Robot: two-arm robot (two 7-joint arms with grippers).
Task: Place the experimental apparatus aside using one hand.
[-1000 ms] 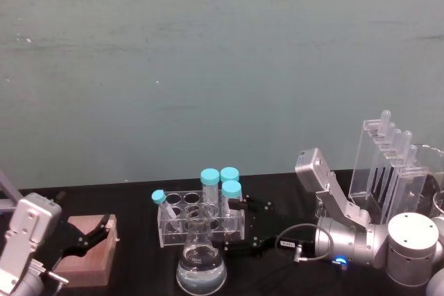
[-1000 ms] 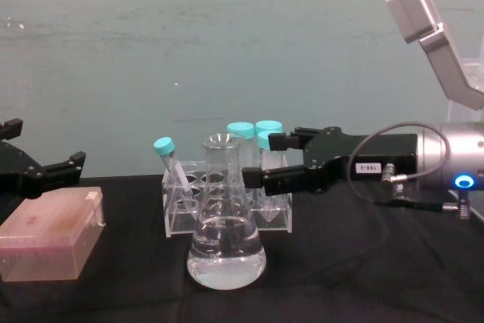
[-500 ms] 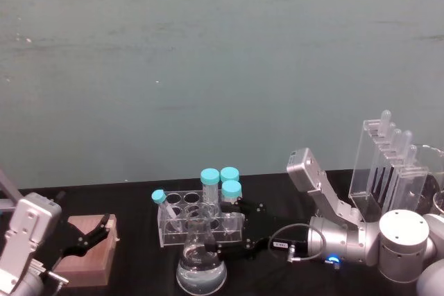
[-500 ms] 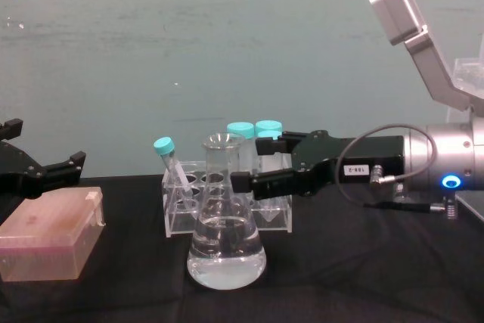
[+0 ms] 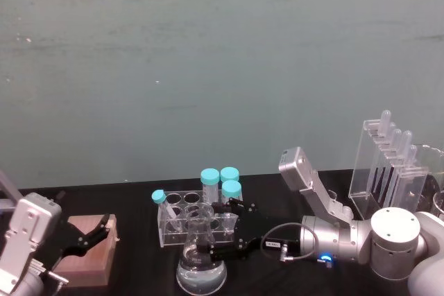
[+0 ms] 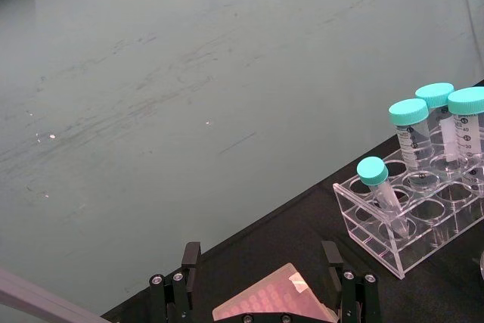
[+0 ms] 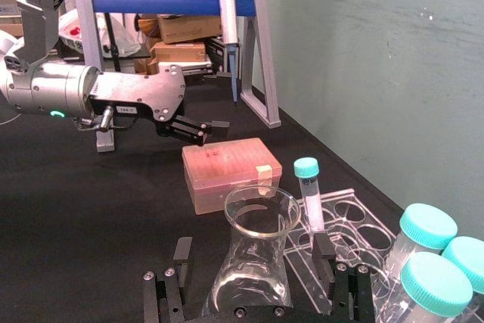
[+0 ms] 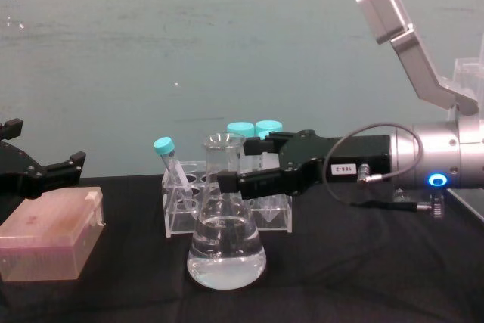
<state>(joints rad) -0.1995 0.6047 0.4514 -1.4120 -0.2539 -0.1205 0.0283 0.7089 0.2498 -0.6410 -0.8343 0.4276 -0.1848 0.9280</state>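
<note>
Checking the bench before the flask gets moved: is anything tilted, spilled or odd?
One small teal-capped tube at the rack's left end leans at a slant, while the three larger tubes stand upright. No spill shows; the flask stands upright between the right gripper's open fingers.

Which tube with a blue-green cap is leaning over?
The small tube at the rack's left end. It leans sideways in its hole, while the three bigger tubes stand straight up.
</note>
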